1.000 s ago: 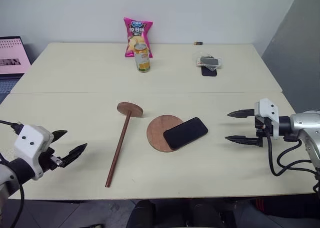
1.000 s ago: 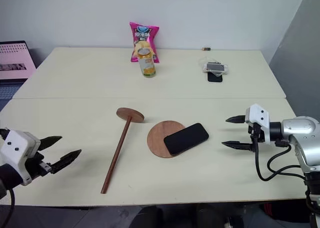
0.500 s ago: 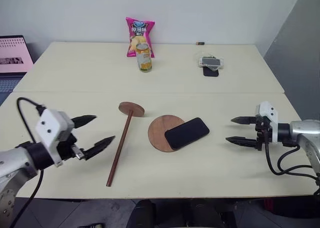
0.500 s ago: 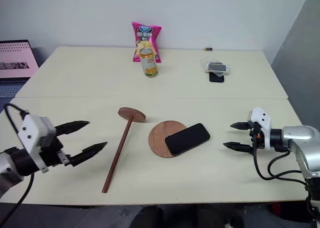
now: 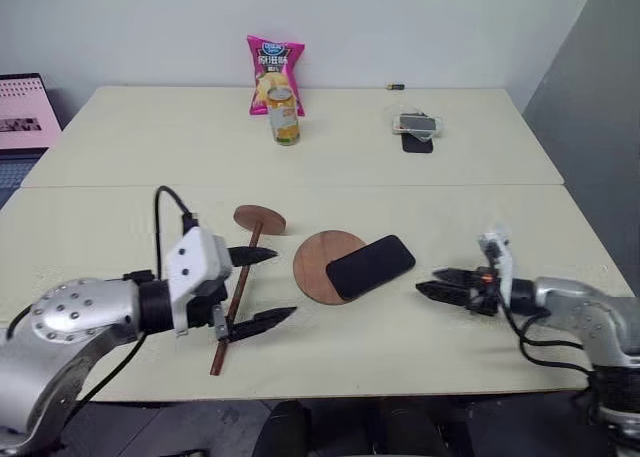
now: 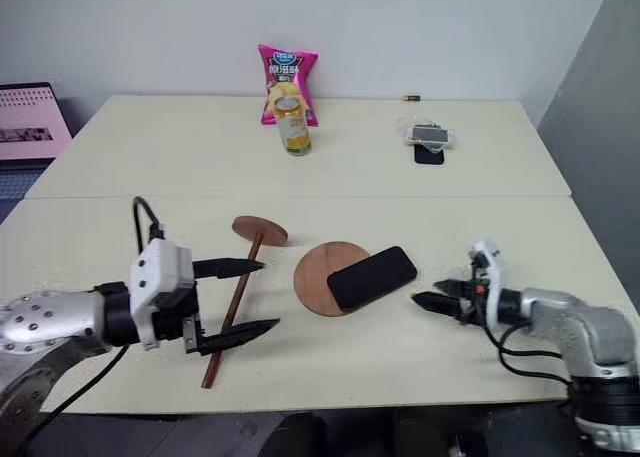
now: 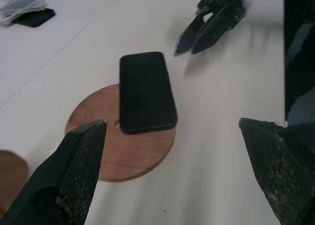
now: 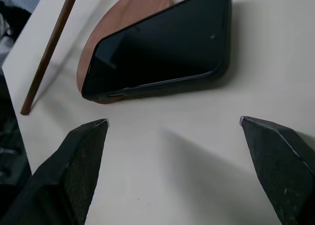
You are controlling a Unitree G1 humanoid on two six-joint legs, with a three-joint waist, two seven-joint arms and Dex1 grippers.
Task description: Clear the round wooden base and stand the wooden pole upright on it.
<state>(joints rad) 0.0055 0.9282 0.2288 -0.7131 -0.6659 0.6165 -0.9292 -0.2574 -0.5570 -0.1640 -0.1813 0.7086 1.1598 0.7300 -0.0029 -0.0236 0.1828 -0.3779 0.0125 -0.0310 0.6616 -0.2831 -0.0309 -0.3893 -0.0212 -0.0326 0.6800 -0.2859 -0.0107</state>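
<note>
Grippers both wide, empty: left gripper [image 5: 246, 289] straddling wooden pole [image 5: 238, 299], flat near bench's front edge; right gripper [image 5: 437, 281] just beside phone [image 5: 371, 266]. Phone on round wooden base [image 5: 316, 268], mid-bench. Nothing done yet.

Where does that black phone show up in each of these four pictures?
Left eye view: the black phone lies right of centre, partly on the round wooden base.
Right eye view: same place.
Left wrist view: centre.
Right wrist view: upper middle.
Shared landmark: the base under it.
</note>
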